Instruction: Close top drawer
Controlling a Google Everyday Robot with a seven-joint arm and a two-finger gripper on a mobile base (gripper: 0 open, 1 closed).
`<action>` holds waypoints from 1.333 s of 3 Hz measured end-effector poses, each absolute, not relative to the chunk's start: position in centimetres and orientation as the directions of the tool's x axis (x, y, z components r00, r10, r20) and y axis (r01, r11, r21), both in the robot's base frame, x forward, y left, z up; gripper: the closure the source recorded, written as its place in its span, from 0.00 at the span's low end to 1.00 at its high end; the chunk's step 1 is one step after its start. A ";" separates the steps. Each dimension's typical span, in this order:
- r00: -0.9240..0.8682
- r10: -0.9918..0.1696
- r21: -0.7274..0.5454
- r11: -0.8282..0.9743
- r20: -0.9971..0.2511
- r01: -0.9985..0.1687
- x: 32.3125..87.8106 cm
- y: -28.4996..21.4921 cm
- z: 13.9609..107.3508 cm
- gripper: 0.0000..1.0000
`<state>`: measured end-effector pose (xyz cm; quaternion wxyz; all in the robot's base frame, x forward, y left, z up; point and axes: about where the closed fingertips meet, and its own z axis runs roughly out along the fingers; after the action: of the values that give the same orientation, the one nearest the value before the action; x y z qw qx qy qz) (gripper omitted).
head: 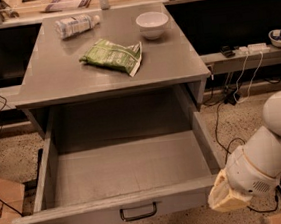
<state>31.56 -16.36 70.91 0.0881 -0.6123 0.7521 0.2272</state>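
Observation:
The top drawer (91, 215) of the grey cabinet is pulled far out toward me and is empty inside. Its flat grey front carries a small dark metal handle (138, 213) at the centre. My white arm comes in from the lower right. The gripper (224, 199) sits at the right end of the drawer front, close to its corner, below the rim. Its pale cream fingers and white wrist show.
On the cabinet top (47, 83) lie a green snack bag (112, 56), a white bowl (152, 23) and a plastic bottle (74, 25) on its side. Cables trail on the floor at right. A cardboard box (3, 208) stands at lower left.

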 end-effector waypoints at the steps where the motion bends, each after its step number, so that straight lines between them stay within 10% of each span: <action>1: -0.237 -0.869 0.269 0.125 -0.436 -0.955 33.1 -16.4 66.6 1.00; 4: -0.223 -0.859 0.266 0.107 -0.461 -0.958 36.5 -16.2 64.5 1.00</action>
<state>36.55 -16.21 64.55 0.0954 -0.6158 0.7377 0.2597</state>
